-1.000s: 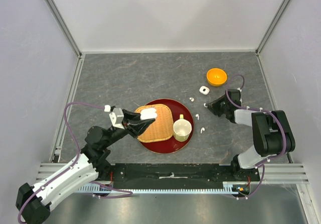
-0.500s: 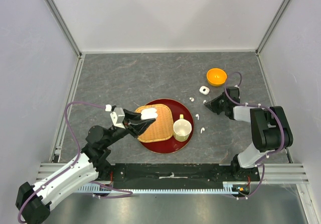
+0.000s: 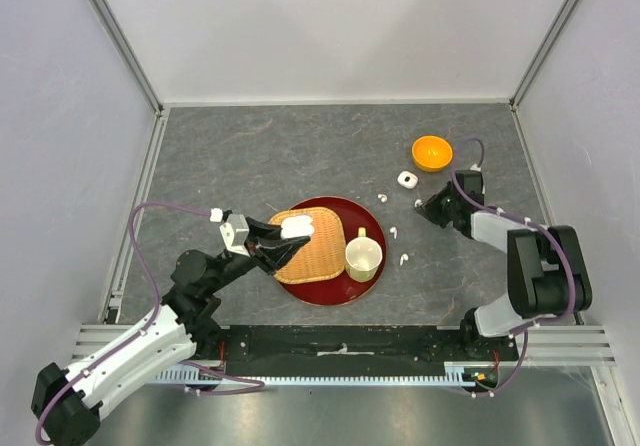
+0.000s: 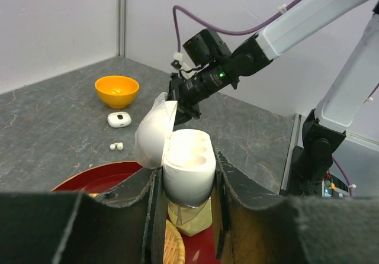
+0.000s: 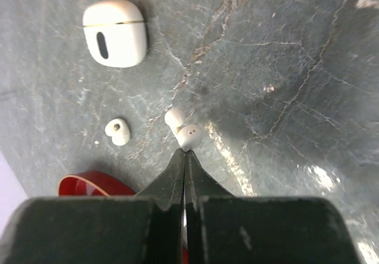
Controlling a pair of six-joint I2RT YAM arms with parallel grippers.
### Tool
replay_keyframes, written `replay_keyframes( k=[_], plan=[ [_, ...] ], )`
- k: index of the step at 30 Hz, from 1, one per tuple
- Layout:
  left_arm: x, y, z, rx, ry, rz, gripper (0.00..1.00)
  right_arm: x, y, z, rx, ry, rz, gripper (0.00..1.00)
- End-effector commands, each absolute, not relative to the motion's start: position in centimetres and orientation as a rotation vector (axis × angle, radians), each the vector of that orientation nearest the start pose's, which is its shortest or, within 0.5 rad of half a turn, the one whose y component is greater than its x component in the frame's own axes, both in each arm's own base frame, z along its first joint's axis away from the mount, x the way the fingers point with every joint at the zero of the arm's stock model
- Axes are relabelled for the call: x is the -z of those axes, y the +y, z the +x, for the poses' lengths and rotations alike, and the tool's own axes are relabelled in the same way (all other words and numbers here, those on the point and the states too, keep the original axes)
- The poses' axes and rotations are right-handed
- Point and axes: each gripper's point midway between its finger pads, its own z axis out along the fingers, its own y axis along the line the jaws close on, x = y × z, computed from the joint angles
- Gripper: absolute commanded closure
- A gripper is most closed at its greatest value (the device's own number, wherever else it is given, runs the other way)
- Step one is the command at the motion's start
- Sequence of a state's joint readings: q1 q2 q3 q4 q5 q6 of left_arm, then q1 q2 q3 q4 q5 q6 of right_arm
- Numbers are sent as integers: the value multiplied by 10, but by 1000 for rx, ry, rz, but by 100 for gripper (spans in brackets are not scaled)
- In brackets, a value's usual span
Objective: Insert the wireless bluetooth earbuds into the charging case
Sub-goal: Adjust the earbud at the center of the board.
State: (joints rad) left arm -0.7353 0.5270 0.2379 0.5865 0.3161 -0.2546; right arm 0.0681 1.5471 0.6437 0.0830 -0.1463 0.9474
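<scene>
Grey stone-patterned table (image 3: 250, 156) fills the top view, with pale walls around it. Left of centre, the left gripper (image 3: 288, 236) is clamped tight on the base of a white case (image 3: 296, 227). It holds the case over a woven mat (image 3: 315, 258) that lies on a red tray (image 3: 330, 299). In the left wrist view the case stands upright between the fingers, with its lid swung open to the left and two wells facing up. A cream cup (image 3: 362, 255) stands on the right part of the tray, just beside the mat.

Three earbuds (image 3: 393, 232) lie loose on the table right of the tray, between it and the right gripper (image 3: 422, 206). A fourth earbud (image 5: 188, 136) sits right at that gripper's tips. The fingers are pressed fully together, and I cannot tell whether they pinch the earbud or only touch it.

A second case (image 3: 406, 179), shut, lies at upper right, near an orange bowl (image 3: 432, 152).
</scene>
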Motion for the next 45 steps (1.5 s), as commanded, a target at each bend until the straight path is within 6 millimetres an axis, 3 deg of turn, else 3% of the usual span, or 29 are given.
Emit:
replay_keyframes(
  k=[1,7,13,17,23,29,34,39,45],
  plan=[
    [-287,-234,166,1018,1154,594,98,-49,72,344,-610,2245,960,99],
    [-285,-235,164,1028,1160,594,98,-56,80,327,-717,2244,969,100],
    [-286,-233,161,1041,1159,595,98,-43,87,294,-746,2351,968,99],
    [-287,-231,159,1040,1156,589,98,-31,85,268,-682,2488,837,98],
    [-286,-232,159,1046,1160,592,98,-14,82,250,-632,2619,721,98],
    [-284,-233,156,1062,1168,602,98,-5,70,247,-533,2666,689,85],
    [-284,-232,156,1059,1168,596,98,-23,68,254,-528,2609,651,76],
    [-282,-232,157,1058,1175,594,98,-54,63,263,-502,2544,569,64],
    [-282,-234,157,1062,1178,601,98,-87,51,283,-421,2447,506,64]
  ],
)
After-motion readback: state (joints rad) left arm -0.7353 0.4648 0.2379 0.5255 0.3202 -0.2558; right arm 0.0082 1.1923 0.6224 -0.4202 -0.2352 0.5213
